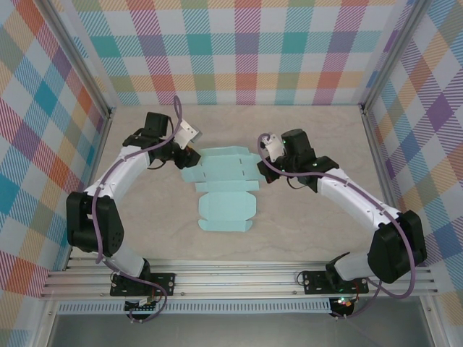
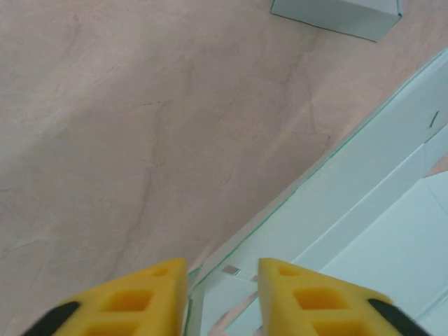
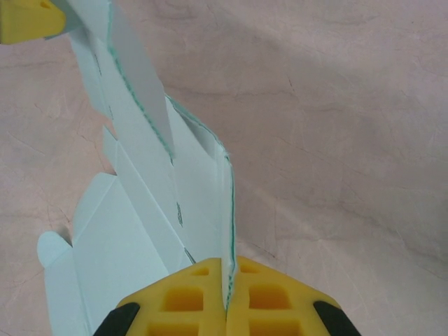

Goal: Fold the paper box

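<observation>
The paper box (image 1: 224, 191) is a pale blue die-cut sheet lying mostly flat at the table's middle. My right gripper (image 1: 268, 160) is at its right edge; in the right wrist view the yellow fingers (image 3: 189, 301) are shut on a raised flap of the paper box (image 3: 140, 210), which stands up on edge. My left gripper (image 1: 189, 157) is at the sheet's left edge. In the left wrist view it (image 2: 222, 280) stands open, and the edge of the paper box (image 2: 378, 210) reaches into the gap without being pinched. The left gripper's yellow fingertip (image 3: 24, 17) shows beyond the sheet.
The marbled table (image 1: 304, 231) is bounded by checked walls with metal posts (image 1: 87, 87) left and right. An aluminium rail (image 1: 239, 278) carries the arm bases at the near edge. Bare table top lies left of the left gripper (image 2: 140, 126).
</observation>
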Controlling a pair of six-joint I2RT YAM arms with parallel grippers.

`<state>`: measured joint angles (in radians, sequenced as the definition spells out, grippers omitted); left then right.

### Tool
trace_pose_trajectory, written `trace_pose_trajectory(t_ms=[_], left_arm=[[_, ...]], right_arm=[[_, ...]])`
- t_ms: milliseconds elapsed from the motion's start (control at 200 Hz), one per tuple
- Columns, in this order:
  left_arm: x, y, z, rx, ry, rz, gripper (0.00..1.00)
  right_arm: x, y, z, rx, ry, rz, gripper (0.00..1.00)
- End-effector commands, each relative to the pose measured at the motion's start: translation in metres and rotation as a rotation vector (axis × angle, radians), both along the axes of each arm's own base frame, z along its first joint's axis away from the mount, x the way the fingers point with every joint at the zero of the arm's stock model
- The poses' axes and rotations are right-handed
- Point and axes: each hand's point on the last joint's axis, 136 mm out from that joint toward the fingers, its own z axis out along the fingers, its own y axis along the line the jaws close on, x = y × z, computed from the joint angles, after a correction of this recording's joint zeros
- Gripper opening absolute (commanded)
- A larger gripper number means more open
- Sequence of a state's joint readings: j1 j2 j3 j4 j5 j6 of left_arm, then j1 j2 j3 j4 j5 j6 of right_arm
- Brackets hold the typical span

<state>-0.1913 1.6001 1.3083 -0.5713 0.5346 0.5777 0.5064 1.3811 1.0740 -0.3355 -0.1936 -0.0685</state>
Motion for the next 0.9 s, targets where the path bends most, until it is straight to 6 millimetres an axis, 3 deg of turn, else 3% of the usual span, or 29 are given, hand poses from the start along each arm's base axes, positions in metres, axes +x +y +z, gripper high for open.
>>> trace_pose_trajectory(t_ms=[0,225,330,485,670,895], left_arm=[[-0.004,-0.006,0.010,0.002,-0.017,-0.042,0.19],[-0.011,-0.016,0.006,0.130,-0.121,-0.031,0.00],[-0.018,-0.027,0.008,0.173,-0.188,-0.024,0.00],[-0.035,-0.043,0.007,0.209,-0.287,-0.023,0.00],[-0.053,-0.057,-0.005,0.305,-0.350,0.021,0.00],[-0.037,-0.063,-0.016,0.424,-0.513,0.181,0.00]], right_arm=[[0.006,0.001,0.005,0.027,-0.032,0.007,0.00],[0.013,-0.013,-0.007,0.024,-0.005,-0.049,0.00],[0.020,-0.030,-0.017,0.007,0.021,-0.126,0.01],[0.025,-0.057,-0.034,0.019,0.085,-0.246,0.13],[0.019,-0.065,-0.047,0.042,0.148,-0.306,0.30],[0.016,-0.084,-0.056,0.058,0.222,-0.485,0.47]])
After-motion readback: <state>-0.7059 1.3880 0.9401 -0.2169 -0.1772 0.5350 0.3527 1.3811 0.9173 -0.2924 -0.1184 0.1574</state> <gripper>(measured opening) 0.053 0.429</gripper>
